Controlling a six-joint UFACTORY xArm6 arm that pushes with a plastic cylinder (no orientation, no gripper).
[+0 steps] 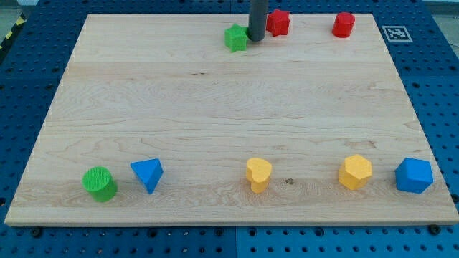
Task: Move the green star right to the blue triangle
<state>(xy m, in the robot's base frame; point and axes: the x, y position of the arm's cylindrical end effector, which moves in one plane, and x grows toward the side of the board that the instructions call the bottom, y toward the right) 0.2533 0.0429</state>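
The green star [235,37] lies near the view's top, just about at centre, on the wooden board [215,107]. My tip [256,38] stands right against the star's right side, between it and a red block [277,22]. The blue triangle [148,174] lies far off at the view's bottom left, next to a green cylinder [99,183] on its left.
A red cylinder [343,24] stands at the top right. Along the bottom lie a yellow heart [258,174], a yellow hexagon [355,172] and a blue block [414,175]. A marker tag [396,33] sits off the board's top right corner.
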